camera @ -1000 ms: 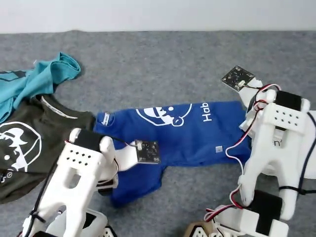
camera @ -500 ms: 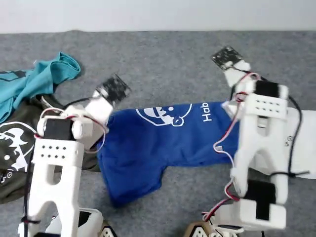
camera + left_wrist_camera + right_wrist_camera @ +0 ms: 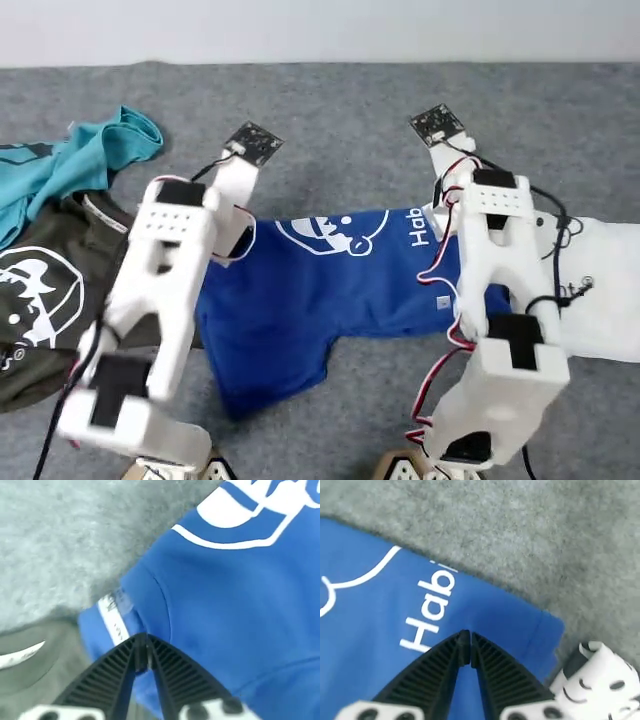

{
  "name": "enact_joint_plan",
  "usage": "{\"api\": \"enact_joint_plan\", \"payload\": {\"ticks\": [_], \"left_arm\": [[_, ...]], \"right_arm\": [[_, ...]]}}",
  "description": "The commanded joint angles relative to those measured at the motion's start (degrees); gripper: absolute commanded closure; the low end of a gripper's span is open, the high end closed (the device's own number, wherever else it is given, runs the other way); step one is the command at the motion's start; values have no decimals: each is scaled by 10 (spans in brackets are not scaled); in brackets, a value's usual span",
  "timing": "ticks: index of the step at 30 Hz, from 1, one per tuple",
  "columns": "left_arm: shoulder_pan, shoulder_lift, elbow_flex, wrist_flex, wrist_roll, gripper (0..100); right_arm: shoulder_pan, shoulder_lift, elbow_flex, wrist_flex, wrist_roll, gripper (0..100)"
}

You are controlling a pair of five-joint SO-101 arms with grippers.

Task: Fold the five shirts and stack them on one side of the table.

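Two sets of fingers, both closed, tips down on the blue shirt (image 3: 330, 290) spread mid-table (image 3: 350, 120). The left fingers (image 3: 107, 675) sit at the collar label and the right fingers (image 3: 435, 665) by the lettering near the hem, one end each, likely to fold that far edge over. Whether cloth is pinched, I can't tell. The dark shirt (image 3: 50, 290) and teal shirt (image 3: 80, 160) wait beside it.
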Motion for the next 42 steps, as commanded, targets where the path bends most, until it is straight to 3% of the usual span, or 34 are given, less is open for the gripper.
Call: {"api": "enact_joint_plan", "payload": {"ticks": [1,7,15,19,27,33,42], "left_arm": [[-18,89,-76,-7,4,994],[-58,188,-204,74,4,994],[-37,138,-271,135,7,995],[-5,64,-266,155,7,995],[1,-14,-198,228,19,995],[5,-55,-124,242,20,995],[-4,-142,-74,292,42,995]], "right_arm": [[13,15,-39,-30,-4,988],[53,61,-98,-14,-4,988],[46,60,-210,124,-9,988],[31,59,-277,220,-9,988],[0,59,-397,512,-10,988],[25,-7,-312,511,-31,988],[62,-150,-62,483,-30,988]]}}
